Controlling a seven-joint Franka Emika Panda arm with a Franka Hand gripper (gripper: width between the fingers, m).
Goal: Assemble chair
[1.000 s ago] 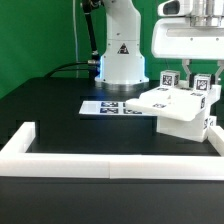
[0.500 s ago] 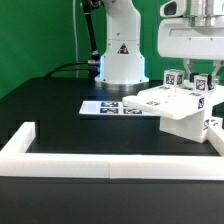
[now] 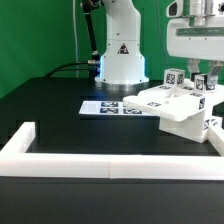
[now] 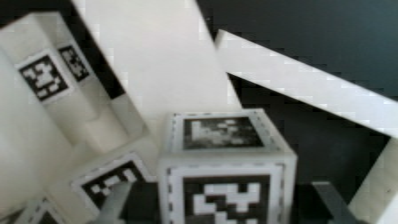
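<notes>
Chair (image 3: 182, 108) parts sit directly beneath my gripper (image 3: 203, 72), against the white barrier wall (image 3: 110, 160) on the desk (image 3: 50, 115). My jaws are pinched on a small tagged cube-shaped nut. I should keep it upright and turn it to screw it in.

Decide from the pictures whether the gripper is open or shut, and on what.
Shut on a small tagged cube-shaped nut: the gripper sits down over the chair, and the wrist view shows the nut filling the space between its fingers.
</notes>
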